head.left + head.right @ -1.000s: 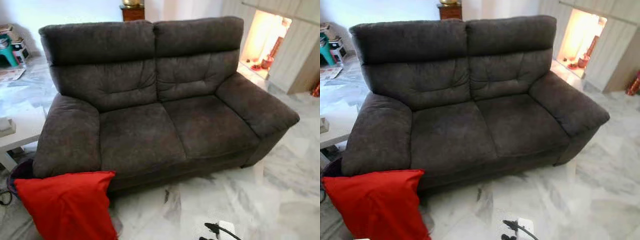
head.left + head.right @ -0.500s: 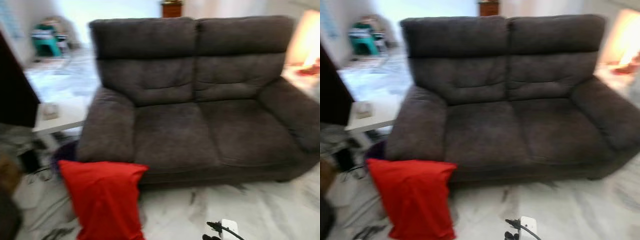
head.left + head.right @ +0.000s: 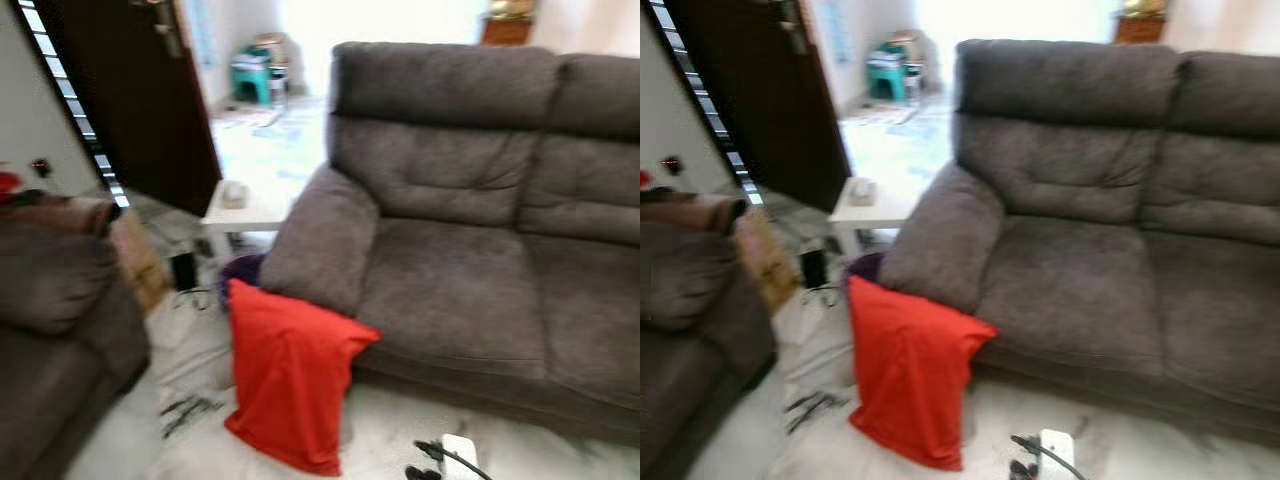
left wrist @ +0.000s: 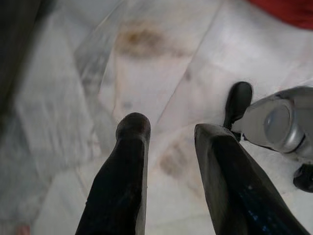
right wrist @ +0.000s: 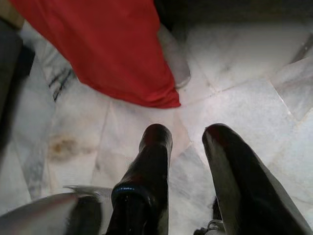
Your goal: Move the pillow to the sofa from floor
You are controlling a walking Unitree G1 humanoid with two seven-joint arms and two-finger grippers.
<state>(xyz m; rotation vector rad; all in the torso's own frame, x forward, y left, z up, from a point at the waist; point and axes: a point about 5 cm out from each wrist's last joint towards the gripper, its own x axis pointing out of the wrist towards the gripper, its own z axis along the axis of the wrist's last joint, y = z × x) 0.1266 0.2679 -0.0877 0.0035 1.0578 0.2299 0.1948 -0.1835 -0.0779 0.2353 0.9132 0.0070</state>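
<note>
A red pillow (image 3: 290, 385) stands on the marble floor, leaning against the left armrest of the dark grey two-seat sofa (image 3: 470, 290). The same pillow (image 5: 107, 49) lies a short way beyond my right gripper (image 5: 186, 134), which hangs open above the floor with nothing between its fingers. My left gripper (image 4: 168, 128) also hangs open over bare marble, a red edge of the pillow (image 4: 288, 10) far ahead of it.
A second dark sofa (image 3: 50, 340) stands at the left. A small white side table (image 3: 245, 205) sits behind the pillow, with a dark door (image 3: 130, 90) beyond. Cables (image 3: 185, 408) lie on the floor, and a white part of my right arm shows at the bottom of the view.
The camera has swung to the left: the sofa and pillow now sit further right in view, and the second sofa and dark door have come into sight. The pillow itself has not moved.
</note>
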